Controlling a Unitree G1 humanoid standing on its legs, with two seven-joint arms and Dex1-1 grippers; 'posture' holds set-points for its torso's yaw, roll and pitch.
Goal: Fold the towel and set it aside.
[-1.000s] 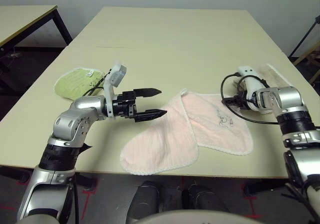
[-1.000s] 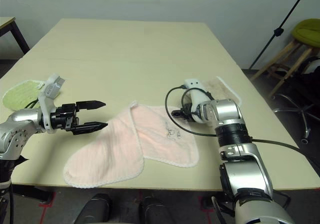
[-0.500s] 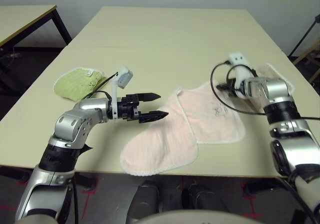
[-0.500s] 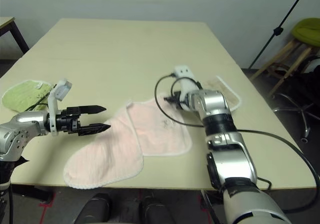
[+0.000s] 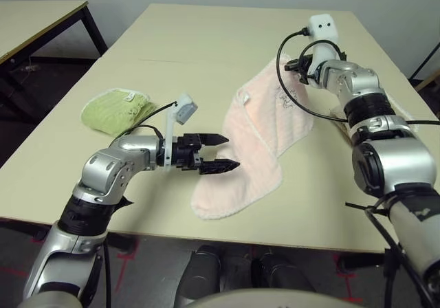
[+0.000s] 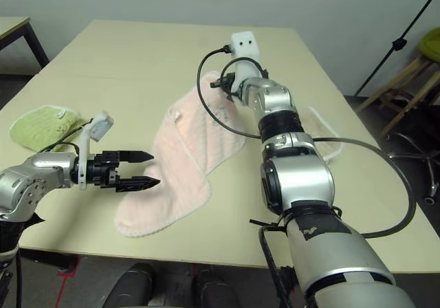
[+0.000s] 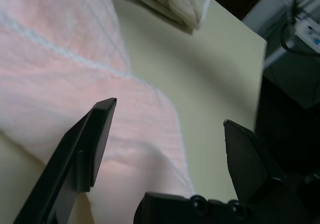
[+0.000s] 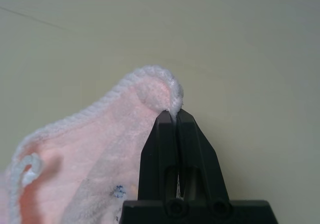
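Observation:
The pale pink towel [image 5: 256,133] with white scalloped edging lies stretched in a long strip across the middle of the table. Its far corner is lifted off the tabletop. My right gripper [image 5: 301,71] is shut on that corner, and in the right wrist view the fingers [image 8: 175,115] pinch the white edging [image 8: 159,77]. My left gripper [image 5: 231,152] hovers open just left of the towel's near lobe. Its two black fingers point at the cloth without touching it, and pink cloth [image 7: 60,79] lies beyond the open left gripper [image 7: 170,113].
A folded light-green towel [image 5: 117,110] lies at the table's left side behind my left arm. A folded beige towel [image 7: 170,1] sits near the right edge. A second table [image 5: 41,16] stands at far left. A stool [image 6: 432,43] and a stand are off to the right.
My right gripper has shut on the towel's corner and carried it up and toward the far side, pulling the towel into a long strip. The left gripper edged toward the towel, still open.

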